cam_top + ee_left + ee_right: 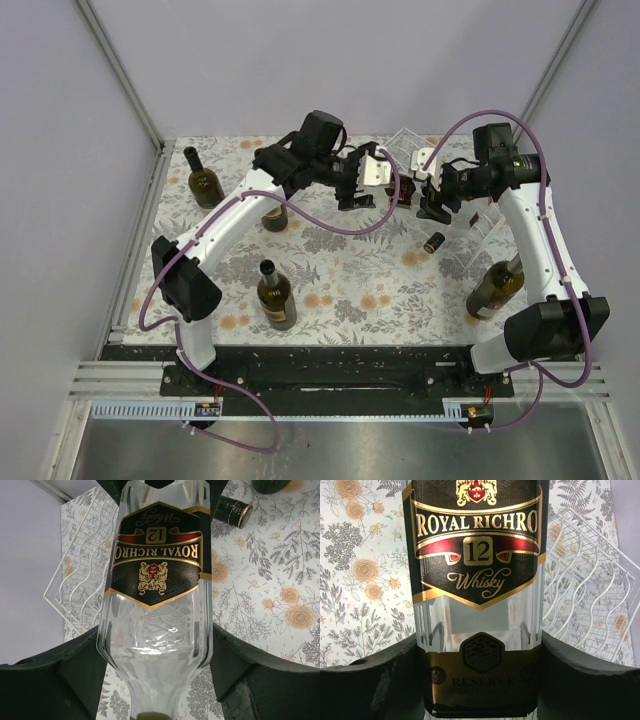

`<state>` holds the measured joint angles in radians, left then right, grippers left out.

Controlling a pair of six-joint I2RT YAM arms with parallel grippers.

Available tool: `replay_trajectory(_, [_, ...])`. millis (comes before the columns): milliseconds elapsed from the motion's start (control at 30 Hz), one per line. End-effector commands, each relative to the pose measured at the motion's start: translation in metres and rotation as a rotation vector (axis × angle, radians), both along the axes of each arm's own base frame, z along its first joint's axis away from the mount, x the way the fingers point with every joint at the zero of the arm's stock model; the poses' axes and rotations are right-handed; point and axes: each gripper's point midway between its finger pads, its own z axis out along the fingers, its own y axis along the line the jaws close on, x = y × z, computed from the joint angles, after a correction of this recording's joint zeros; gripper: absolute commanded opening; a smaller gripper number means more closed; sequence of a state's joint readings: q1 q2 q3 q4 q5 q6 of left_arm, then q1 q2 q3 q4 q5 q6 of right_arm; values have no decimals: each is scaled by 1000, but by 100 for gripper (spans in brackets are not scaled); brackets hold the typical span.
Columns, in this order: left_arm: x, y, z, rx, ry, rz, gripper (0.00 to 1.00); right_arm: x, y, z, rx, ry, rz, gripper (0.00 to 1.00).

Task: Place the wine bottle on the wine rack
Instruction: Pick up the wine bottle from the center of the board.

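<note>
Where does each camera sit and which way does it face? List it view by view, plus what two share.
Top external: above and behind the arm bases, looking down on the floral table; both arms, left pincer and right pincer show.
Left wrist: on the left arm, looking along its fingers at the whisky bottle they grip, label inverted; wine rack at image left.
Right wrist: on the right arm, facing that bottle, label upright, fingers flanking it; rack at image right.
Shared by both wrist views: bottle label and rack.
</note>
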<state>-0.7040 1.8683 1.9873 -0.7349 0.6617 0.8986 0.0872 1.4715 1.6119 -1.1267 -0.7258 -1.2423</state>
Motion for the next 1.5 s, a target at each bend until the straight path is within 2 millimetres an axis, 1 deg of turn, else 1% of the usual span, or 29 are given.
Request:
replay_trajectory(0, [-16, -4, 1, 45, -125, -120, 66, -4, 22, 64, 169, -136, 64, 0])
replay_trajectory(67, [-15, -6, 0, 50, -135, -123, 66, -6, 23, 63, 179, -127, 68, 0])
replay_trajectory(100, [-14, -7, 0, 52, -144, -124, 63, -7, 24, 63, 185, -123, 72, 0])
replay_trajectory(133, [-14, -9, -1, 55, -152, -129, 60, -8, 25, 63, 190, -121, 73, 0])
replay_trajectory(167, [-14, -10, 1, 53, -160, -133, 55, -8, 25, 64, 194, -121, 75, 0])
replay_trajectory(200, [-13, -10, -1, 58, -163, -136, 48, -9, 26, 64, 201, -118, 78, 0])
replay_trajectory(233, [-13, -11, -2, 62, -170, -139, 36, -9, 26, 63, 202, -113, 79, 0])
replay_trajectory(267, [-15, -13, -3, 64, -175, -146, 16, -10, 27, 64, 203, -115, 82, 0])
replay_trajectory(300, [-15, -14, -1, 61, -180, -148, 0, -11, 27, 63, 205, -108, 81, 0])
replay_trajectory(367, [-17, -14, 2, 53, -165, -142, 0, -11, 27, 62, 201, -110, 79, 0])
replay_trajectory(400, [-18, -15, 2, 50, -161, -144, 0, -11, 26, 61, 196, -108, 75, 4])
replay_trajectory(500, [-20, -12, 5, 56, -167, -136, 0, -10, 23, 55, 174, -100, 58, 19])
replay_trajectory(567, [-18, -11, 7, 61, -178, -123, 0, -9, 21, 51, 162, -97, 46, 32])
replay_trajectory(633, [-17, -11, 10, 57, -172, -113, 0, -5, 19, 49, 152, -97, 32, 39])
replay_trajectory(700, [-15, -13, 15, 43, -162, -99, 0, 0, 17, 46, 146, -96, 10, 50])
replay_trajectory(833, [-16, -16, 27, 12, -135, -77, 0, 4, 17, 41, 151, -87, -5, 60])
replay_trajectory(867, [-16, -15, 27, 10, -128, -71, 0, 4, 17, 41, 156, -87, -6, 66])
replay_trajectory(967, [-18, -15, 29, -4, -126, -73, 0, 4, 16, 40, 149, -88, -14, 80])
replay_trajectory(1100, [-18, -15, 29, -6, -119, -67, 0, 5, 15, 40, 147, -93, -18, 86])
replay_trajectory(1133, [-17, -16, 29, -9, -117, -65, 0, 7, 14, 40, 145, -95, -22, 89])
replay_trajectory(1267, [-15, -18, 32, -18, -116, -54, 0, 8, 12, 36, 130, -90, -35, 91])
replay_trajectory(1467, [-8, -20, 36, -36, -98, -21, 0, 8, 11, 37, 125, -97, -41, 95])
